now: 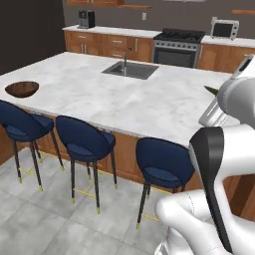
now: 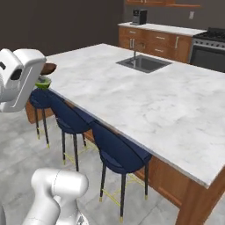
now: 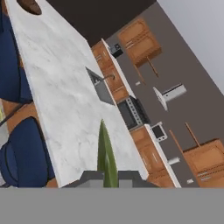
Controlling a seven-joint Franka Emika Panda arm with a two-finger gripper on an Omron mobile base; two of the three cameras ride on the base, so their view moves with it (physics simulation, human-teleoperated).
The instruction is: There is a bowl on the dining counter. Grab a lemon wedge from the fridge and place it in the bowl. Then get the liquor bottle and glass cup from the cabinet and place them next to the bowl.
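My gripper [image 3: 107, 174] pinched tight on lemon wedge [image 3: 106, 153], green sliver standing up between fingertips. Holding it raised short of dining counter [image 1: 124, 94], clear of marble, ready to carry across. Bowl [image 1: 22, 89] waits at far left corner of counter, above blue stools [image 1: 84, 139], well apart from gripper. Wedge not yet in bowl.
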